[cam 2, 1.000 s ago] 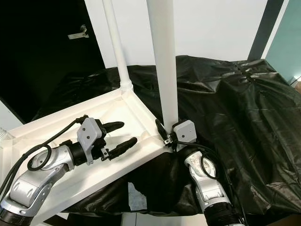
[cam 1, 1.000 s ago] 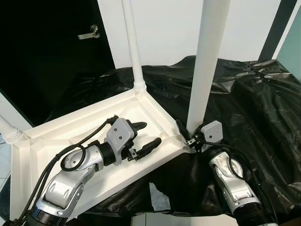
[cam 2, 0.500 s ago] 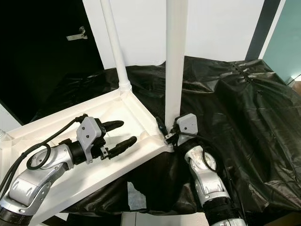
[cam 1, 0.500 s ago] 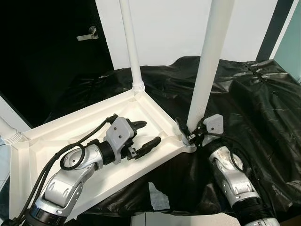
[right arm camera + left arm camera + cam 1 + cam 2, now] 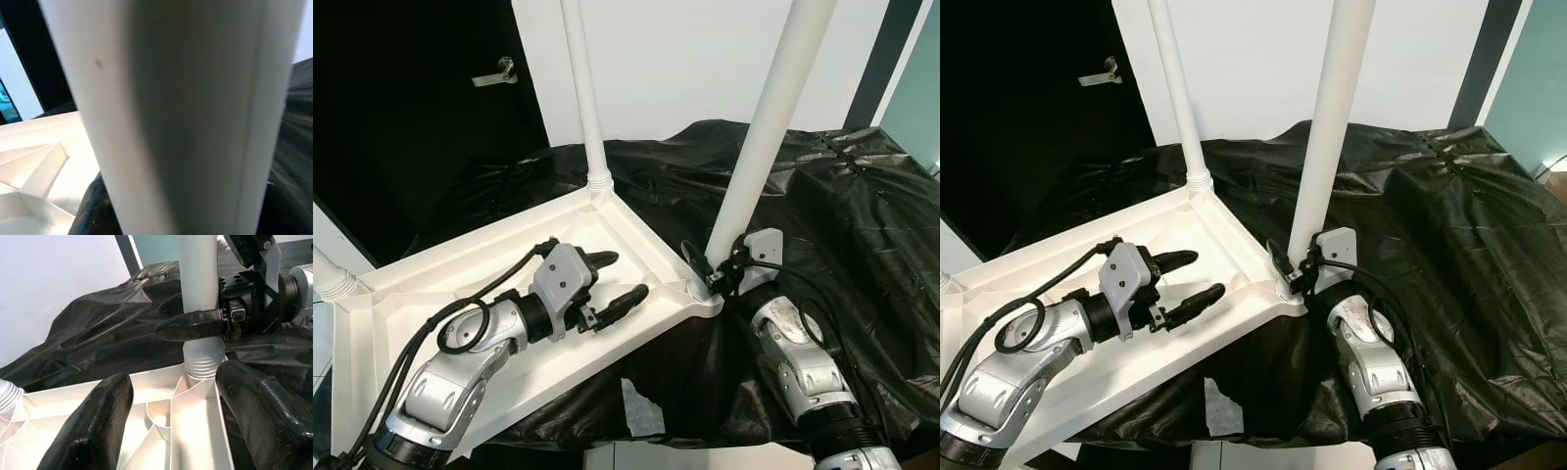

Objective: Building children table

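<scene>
A white plastic tabletop (image 5: 460,274) lies upside down, its ribbed underside facing up, resting partly on a surface draped in crinkled black plastic sheet (image 5: 842,215). This upturned tabletop is the landmark for everything else.

At its near right corner, a white table leg (image 5: 764,137) rises from the corner socket, leaning away from the tabletop toward the right rather than standing straight. The right gripper (image 5: 710,274) is at the base of this leg, just above the socket, with its two black fingers clamped on either side of the tube. In the left wrist view one of these fingers (image 5: 195,325) crosses the front of the leg just above the leg's ribbed end, which sits in the corner socket.

At the far right corner of the tabletop, a second white leg (image 5: 585,98) stands upright in its socket. At the left edge of the tabletop, the ribbed base of a third leg (image 5: 335,279) is seen.

The left gripper (image 5: 612,279) hovers over the middle of the tabletop's underside, pointing toward the leaning leg. Its fingers are spread apart and hold nothing.

Beyond the tabletop is a white wall and a dark door with a metal handle (image 5: 497,71).
</scene>
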Tool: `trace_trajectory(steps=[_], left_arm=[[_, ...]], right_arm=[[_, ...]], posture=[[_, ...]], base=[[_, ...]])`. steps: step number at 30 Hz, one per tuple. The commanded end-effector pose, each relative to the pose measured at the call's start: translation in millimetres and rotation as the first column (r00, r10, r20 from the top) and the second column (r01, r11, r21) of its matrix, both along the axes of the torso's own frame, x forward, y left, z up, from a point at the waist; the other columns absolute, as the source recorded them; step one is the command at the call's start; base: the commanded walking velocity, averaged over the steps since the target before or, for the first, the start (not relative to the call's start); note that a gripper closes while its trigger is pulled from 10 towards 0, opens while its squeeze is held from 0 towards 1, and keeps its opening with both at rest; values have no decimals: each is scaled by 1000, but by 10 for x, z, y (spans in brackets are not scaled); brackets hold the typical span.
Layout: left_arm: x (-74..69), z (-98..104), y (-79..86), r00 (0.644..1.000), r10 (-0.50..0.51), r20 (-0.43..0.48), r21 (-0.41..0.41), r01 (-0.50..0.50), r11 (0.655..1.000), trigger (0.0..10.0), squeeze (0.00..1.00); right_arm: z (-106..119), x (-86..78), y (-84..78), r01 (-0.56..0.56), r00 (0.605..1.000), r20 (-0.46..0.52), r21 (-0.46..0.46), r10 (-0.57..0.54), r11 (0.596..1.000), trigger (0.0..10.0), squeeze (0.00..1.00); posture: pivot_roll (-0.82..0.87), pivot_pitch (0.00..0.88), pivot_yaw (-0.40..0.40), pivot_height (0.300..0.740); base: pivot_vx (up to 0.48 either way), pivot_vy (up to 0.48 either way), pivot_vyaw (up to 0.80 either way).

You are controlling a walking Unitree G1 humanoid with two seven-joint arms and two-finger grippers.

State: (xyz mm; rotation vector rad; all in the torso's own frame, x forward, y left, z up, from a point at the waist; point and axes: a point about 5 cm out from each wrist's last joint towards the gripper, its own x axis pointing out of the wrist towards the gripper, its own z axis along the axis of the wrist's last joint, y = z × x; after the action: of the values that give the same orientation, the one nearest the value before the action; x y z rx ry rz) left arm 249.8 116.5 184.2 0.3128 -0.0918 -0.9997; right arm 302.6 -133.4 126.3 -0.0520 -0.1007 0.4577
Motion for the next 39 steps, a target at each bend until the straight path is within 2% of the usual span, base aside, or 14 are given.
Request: trace_trajectory(steps=[1,10,15,19,23,26,28,30,34,39], left_arm=[[-38,-12,-31,995,-95,-16,23,96,995,10000,0],[-36,-13,-35,995,-95,-17,17,95,995,10000,0],[-46,-15,-40,995,-97,-15,11,97,995,10000,0],[-46,-15,-40,995,-95,-15,10,95,995,10000,0],[-50,-11,-34,996,-91,-14,6,91,996,10000,0],[-50,-9,-32,996,-89,-13,6,89,996,10000,0],[-53,-4,-27,996,-86,-11,4,86,996,10000,0],[-53,-3,-26,996,-85,-11,3,85,996,10000,0],[-53,2,-20,996,-83,-11,3,83,997,10000,0],[-41,8,-17,996,-84,-9,4,84,996,10000,0]], right_arm=[[-459,-111,-27,-2,968,-252,-31,-6,1000,10000,0],[-437,-74,-51,-46,961,-277,-70,25,996,10000,0],[-400,-15,-93,-102,954,-295,-142,57,985,10000,0],[-387,1,-107,-118,955,-288,-169,66,978,10000,0],[-385,6,-112,-162,961,-261,-258,92,953,10000,0],[-389,1,-106,-172,961,-256,-279,100,945,10000,0],[-396,-47,-60,-190,969,-212,-310,127,931,10000,0],[-400,-62,-49,-191,970,-206,-307,131,932,10000,0],[-392,-147,-7,-178,978,-152,-244,144,953,10000,0],[-390,-181,-30,-152,984,-127,-206,128,967,10000,0]], posture=[[-3,0,67,740],[-4,0,64,740],[-3,0,59,740],[-2,0,57,740],[4,0,54,740],[4,0,54,740],[5,0,54,740],[5,0,54,740],[4,0,56,740],[-3,0,64,740]], base=[[0,0,0],[0,0,0],[0,0,0],[0,0,0],[0,0,0],[0,0,0],[0,0,0],[0,0,0],[0,0,0],[0,0,0]])
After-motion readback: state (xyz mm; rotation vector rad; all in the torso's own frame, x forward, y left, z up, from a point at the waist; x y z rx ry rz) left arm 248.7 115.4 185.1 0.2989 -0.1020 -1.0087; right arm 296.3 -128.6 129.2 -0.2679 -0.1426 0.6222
